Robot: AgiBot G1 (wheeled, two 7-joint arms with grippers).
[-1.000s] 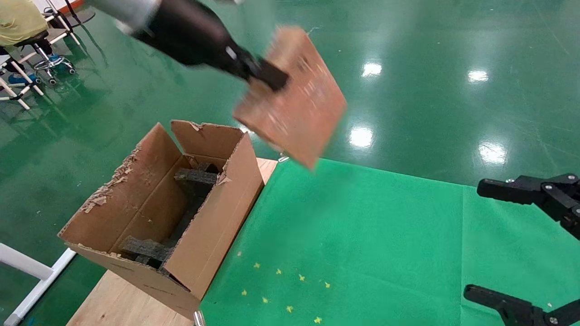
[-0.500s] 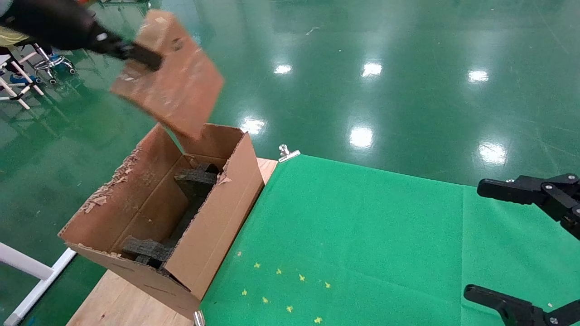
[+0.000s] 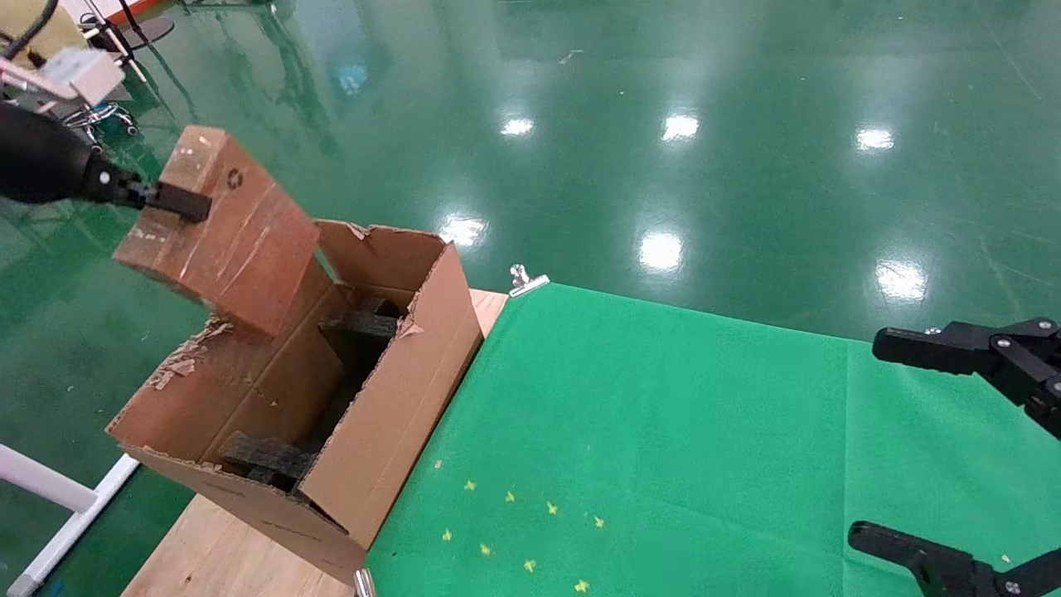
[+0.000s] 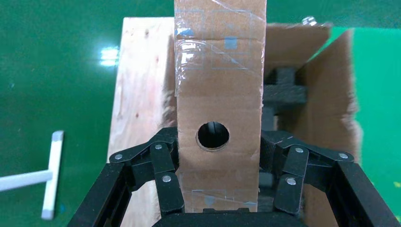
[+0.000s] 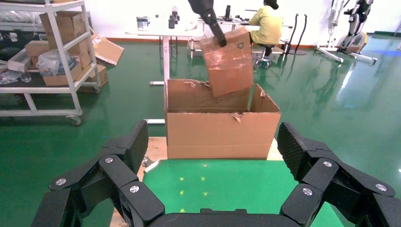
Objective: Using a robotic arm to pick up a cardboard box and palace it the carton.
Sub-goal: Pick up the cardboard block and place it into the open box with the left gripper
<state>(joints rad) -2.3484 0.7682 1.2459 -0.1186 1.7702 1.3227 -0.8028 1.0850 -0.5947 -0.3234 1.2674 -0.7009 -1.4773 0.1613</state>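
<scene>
Left gripper [image 4: 218, 191] pinches the cardboard box [image 3: 220, 228], tilted above the carton [image 3: 377, 431] at its 10 o'clock edge, hiding that wall; right gripper [image 5: 213, 156] spread, parked over the desk [image 3: 663, 431].

From my seat, the carton [image 3: 331, 414] sits on the worktop's [image 3: 215, 555] left end, with foam pieces [image 3: 265, 460] inside it. My left tool [image 3: 170, 199] holds the cardboard box [image 3: 224, 232] tilted above the carton's far left wall. The cloth [image 3: 663, 448] lies right of the carton. My right tool [image 3: 953, 448] hangs over its right edge.
</scene>
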